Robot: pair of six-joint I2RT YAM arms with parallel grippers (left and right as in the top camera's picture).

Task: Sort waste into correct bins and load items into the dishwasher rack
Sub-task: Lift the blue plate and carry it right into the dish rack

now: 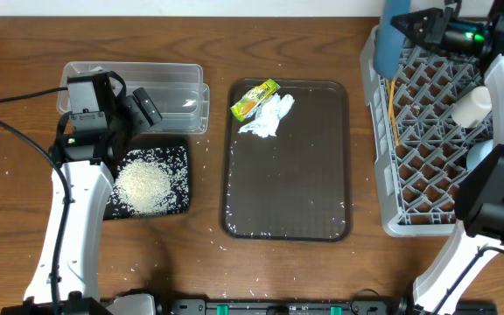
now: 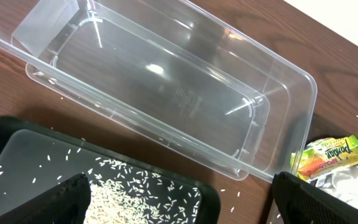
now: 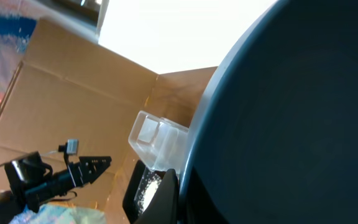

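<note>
Gripping the dark-blue plate [image 1: 388, 44], apparently, right tool [image 1: 412, 24] hovers over the rack [image 1: 427, 149].

The wooden table [image 1: 322, 280] carries a clear tub [image 1: 175, 94], black tray [image 1: 180, 159], brown serving tray [image 1: 287, 184] and grey rack [image 1: 420, 150].

Rice [image 1: 144, 185] near the left claw [image 1: 144, 108] is white, its tray [image 1: 181, 177] black. The right claw [image 1: 410, 31] has a dark blue plate [image 1: 388, 44].
</note>
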